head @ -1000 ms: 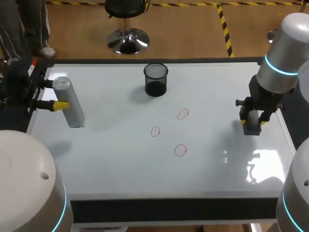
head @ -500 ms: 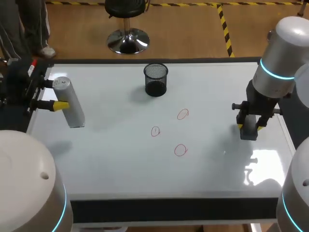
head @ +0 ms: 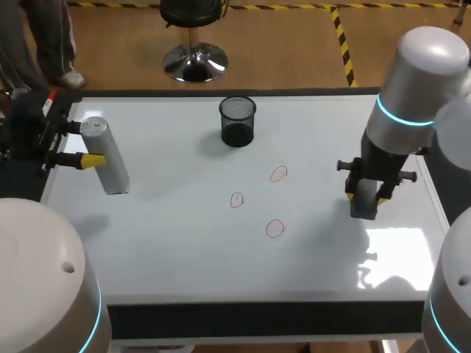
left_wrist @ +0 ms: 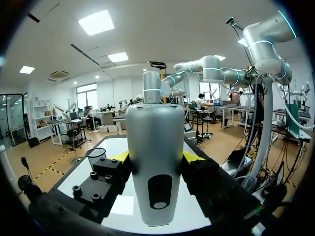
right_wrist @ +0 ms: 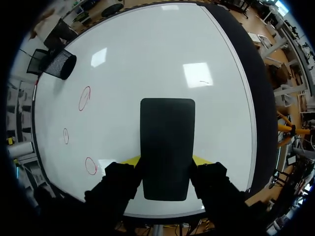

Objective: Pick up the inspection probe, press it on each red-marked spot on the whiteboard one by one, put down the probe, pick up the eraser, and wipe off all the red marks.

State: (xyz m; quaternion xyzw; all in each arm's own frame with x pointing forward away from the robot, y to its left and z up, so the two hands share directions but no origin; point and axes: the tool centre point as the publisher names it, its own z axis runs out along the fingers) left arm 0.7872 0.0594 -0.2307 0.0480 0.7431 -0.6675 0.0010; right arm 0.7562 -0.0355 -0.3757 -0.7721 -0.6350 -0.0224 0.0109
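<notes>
Right pincer (head: 366,198) is clenched on the eraser (head: 362,209), long axis held level. Red marks (head: 274,229) lie leftward, at frame centre. Left pincer (head: 92,159) grasps the probe (head: 109,165), far left.

This looks like a robotics lab. Two heavy white jointed arms, the left arm (head: 40,279) and the right arm (head: 412,88), each ringed with a glowing cyan band, flank a whiteboard surface (head: 176,250) with a black front edge. Three red marks (head: 274,229) are drawn as circles near its middle. A black mesh cup (head: 237,121) stands toward its far edge.
</notes>
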